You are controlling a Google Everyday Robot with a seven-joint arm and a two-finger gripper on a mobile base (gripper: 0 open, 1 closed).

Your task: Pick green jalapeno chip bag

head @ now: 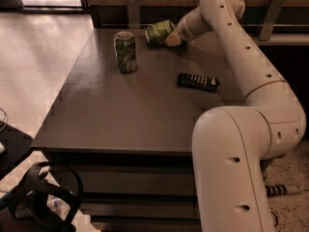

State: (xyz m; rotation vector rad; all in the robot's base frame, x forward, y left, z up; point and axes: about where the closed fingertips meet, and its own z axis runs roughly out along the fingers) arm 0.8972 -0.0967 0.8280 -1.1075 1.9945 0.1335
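The green jalapeno chip bag (pixel 157 31) is a small crumpled light-green bag at the far edge of the dark table (pixel 120 110). My gripper (pixel 172 37) is at the end of the white arm, right against the bag's right side. The gripper's tip is partly hidden by the bag and the wrist. An upright green drink can (pixel 125 51) stands to the left of the bag and nearer the camera.
A flat dark rectangular bar with white marks (pixel 197 81) lies on the table's right side, left of the arm. The white arm's large lower link (pixel 231 168) fills the near right. A wall with metal brackets runs behind the table. Dark gear (pixel 38 202) sits on the floor at near left.
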